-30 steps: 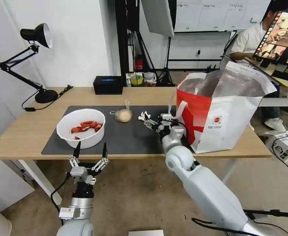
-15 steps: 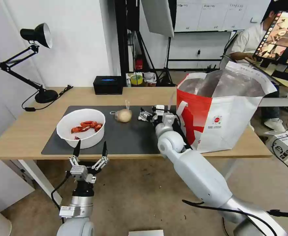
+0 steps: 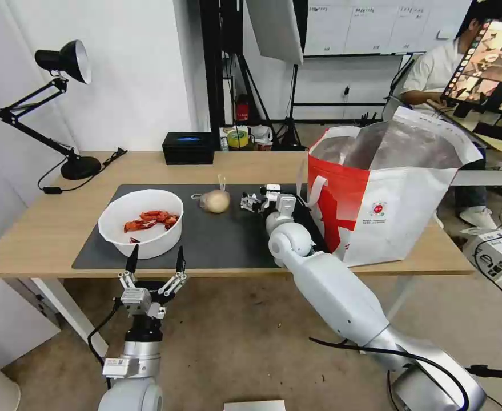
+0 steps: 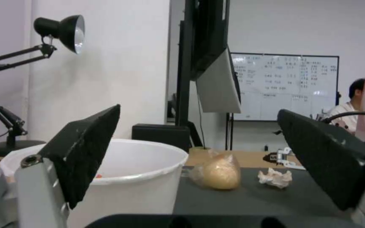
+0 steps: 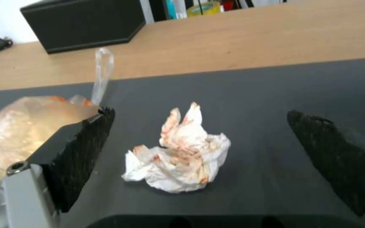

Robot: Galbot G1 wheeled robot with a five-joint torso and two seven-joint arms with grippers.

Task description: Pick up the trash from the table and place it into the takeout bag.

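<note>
1. Right gripper sits low over the dark mat on the bench, just beside the takeout bag. Fingers spread wide, holding nothing.
2. Key relation: crumpled tissue lies straight ahead of the right gripper, centred in the gap between the two fingers, touching neither. From the head view it is just past the fingertips, on the side away from the bag.
3. Tissue has no clear long axis, roughly a lump with one peak sticking up; a squeeze from either side looks fine.
4. Tissue look: white, wrinkled, orange-red stains, light and soft; likely to crush flat when pinched.
5. Beige lump in a clear bag lies close to the tissue, farther from the takeout bag; in the right wrist view it is right behind one finger, so it could get nudged.
6. White bowl with red shells sits at the mat's left end, well apart from the tissue.
7. Left gripper waits above bench height, just off the front edge, in front of the bowl, fingers wide apart, empty.
8. Right arm is clearly nearer the tissue; nothing seen inside the takeout bag's visible part.
</note>
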